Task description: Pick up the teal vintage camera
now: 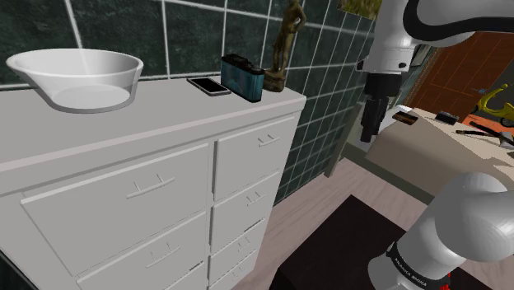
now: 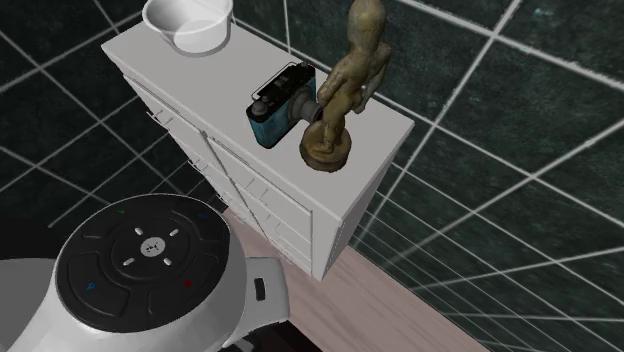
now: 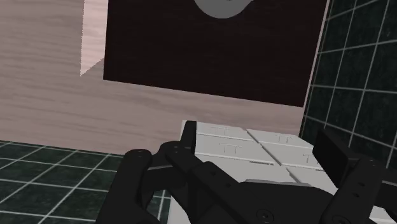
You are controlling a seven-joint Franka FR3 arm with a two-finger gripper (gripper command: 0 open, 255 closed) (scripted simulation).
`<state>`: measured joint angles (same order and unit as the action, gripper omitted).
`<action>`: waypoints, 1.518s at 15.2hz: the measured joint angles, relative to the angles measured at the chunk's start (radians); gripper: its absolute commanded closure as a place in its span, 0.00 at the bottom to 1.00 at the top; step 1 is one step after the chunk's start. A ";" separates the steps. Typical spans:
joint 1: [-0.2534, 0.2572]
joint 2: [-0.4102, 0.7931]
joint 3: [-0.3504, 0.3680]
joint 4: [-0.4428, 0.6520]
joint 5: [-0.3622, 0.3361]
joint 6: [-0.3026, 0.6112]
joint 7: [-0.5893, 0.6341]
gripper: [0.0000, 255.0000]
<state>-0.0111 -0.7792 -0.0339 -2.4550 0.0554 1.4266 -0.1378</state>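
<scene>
The teal vintage camera (image 1: 243, 76) (image 2: 283, 100) stands upright near the right end of a white dresser top (image 1: 165, 123) (image 2: 385, 130). It has a black top and lens and sits between a flat phone (image 1: 209, 85) and a bronze figurine (image 1: 284, 45) (image 2: 345, 85). My gripper (image 1: 368, 134) hangs pointing down, well off the dresser's right end and higher than its top, over the floor. In the wrist view my gripper (image 3: 232, 159) is open, its fingers (image 3: 135, 175) apart with nothing between them, and the dresser's drawer fronts (image 3: 242, 146) lie beyond.
A large white bowl (image 1: 78, 78) (image 2: 190, 22) sits at the dresser's far end. Dark tiled walls back the dresser. A beige surface (image 1: 461, 144) with small items lies behind the arm in the shoulder view. My dark stand (image 1: 338, 247) (image 3: 210, 51) rests on the wood floor.
</scene>
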 measured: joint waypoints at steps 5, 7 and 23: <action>0.011 0.101 0.038 0.088 0.019 0.038 0.044 0.00; 0.017 0.159 0.063 0.139 0.029 0.059 0.075 0.00; 0.052 0.693 0.223 0.787 -0.039 0.053 0.331 0.00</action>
<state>0.0405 -0.0857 0.1893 -1.6679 0.0166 1.4800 0.1929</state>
